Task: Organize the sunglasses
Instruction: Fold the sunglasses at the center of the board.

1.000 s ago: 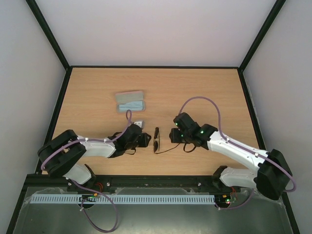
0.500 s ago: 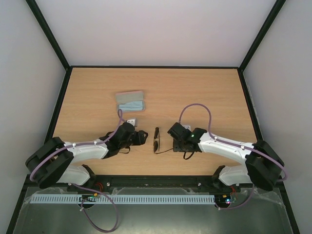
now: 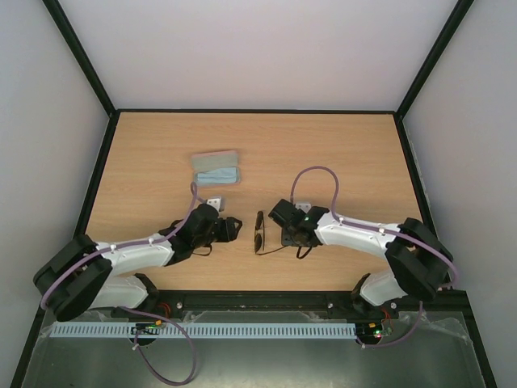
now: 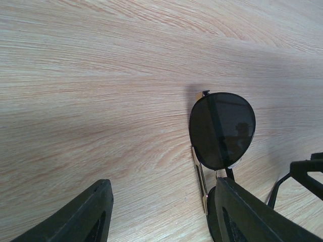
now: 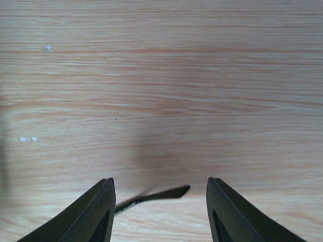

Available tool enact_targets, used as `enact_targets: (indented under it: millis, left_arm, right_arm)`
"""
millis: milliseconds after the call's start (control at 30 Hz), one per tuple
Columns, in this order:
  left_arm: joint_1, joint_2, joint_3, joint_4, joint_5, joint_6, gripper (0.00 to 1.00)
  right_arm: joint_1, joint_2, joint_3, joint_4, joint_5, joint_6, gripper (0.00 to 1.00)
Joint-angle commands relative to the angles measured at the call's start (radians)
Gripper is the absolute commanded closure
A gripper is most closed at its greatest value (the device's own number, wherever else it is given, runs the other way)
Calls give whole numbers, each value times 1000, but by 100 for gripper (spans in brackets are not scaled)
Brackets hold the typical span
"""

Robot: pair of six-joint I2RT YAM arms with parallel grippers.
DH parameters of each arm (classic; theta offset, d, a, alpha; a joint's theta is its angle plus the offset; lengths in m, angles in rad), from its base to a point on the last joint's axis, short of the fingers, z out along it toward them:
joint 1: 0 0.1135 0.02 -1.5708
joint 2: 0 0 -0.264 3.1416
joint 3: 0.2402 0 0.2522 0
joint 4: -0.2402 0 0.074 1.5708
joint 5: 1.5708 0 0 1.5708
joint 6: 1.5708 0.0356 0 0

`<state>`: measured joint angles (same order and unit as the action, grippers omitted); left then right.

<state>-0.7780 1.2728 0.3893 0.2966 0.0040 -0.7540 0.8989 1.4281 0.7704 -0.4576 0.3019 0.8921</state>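
While the sunglasses [image 3: 259,232] lie on the worktop [image 3: 323,153] at lower centre, between the two arms, nothing looks organized yet; left fingers [image 4: 91,214] and right fingers [image 5: 98,212] both gape wide, empty; grasping, folding and stowing all seem left.

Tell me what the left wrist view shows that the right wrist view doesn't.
Left wrist only: one round dark lens of the sunglasses, close to the open left pincer. Right wrist only: a thin temple arm tip inside the open right pincer, plus white specks. Both: wooden table, nothing gripped.
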Motion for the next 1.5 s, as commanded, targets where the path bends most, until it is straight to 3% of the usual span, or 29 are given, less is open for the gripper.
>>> enact_targets:
  millis: [0, 233, 700, 1233, 1467]
  left_arm:
    - [14, -34, -19, -34, 11, 23, 41]
    - [28, -94, -33, -70, 12, 29, 42]
    - [48, -131, -34, -105, 19, 42, 42]
    - [48, -118, -50, -76, 72, 28, 46]
    - [44, -261, -100, -161, 76, 9, 47]
  right_arm:
    - [5, 59, 29, -8, 32, 22, 50]
    - [5, 59, 2, -3, 27, 40, 53]
    - [5, 129, 21, 18, 29, 28, 70]
    - [3, 201, 152, -52, 120, -18, 97]
    - [1, 205, 147, -43, 117, -26, 99]
